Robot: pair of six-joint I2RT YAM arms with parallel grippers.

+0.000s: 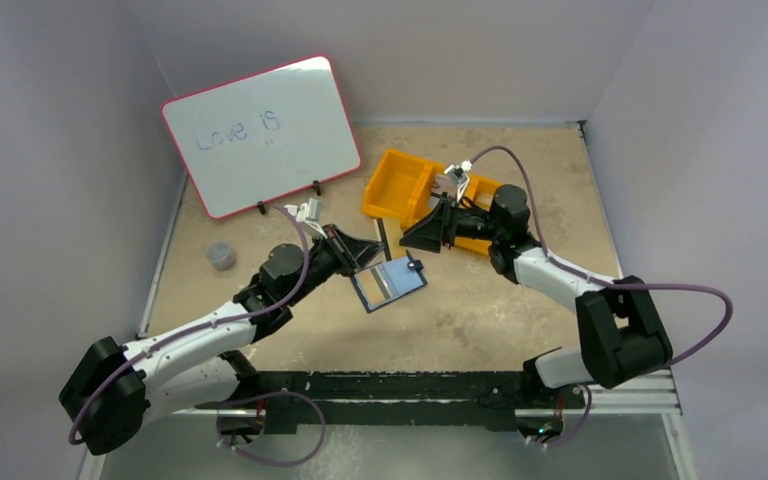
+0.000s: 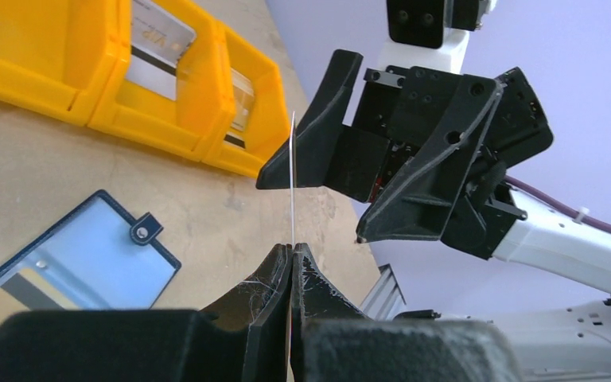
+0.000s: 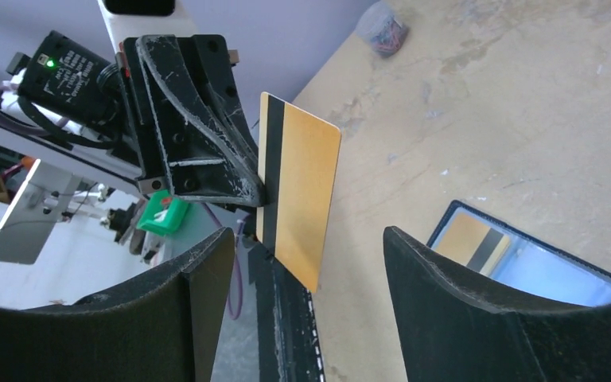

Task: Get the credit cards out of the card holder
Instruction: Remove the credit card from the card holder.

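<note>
My left gripper is shut on a credit card, gold with a dark stripe, held upright above the table. In the left wrist view this card shows only as a thin edge. My right gripper is open, its two fingers to either side of the card's lower end, not touching it. The card holder lies open on the table under both grippers. Another gold striped card sits in its see-through pocket.
An orange three-compartment tray stands behind the right gripper, with pale cards in two compartments. A whiteboard leans at the back left. A small grey pot sits at the left edge.
</note>
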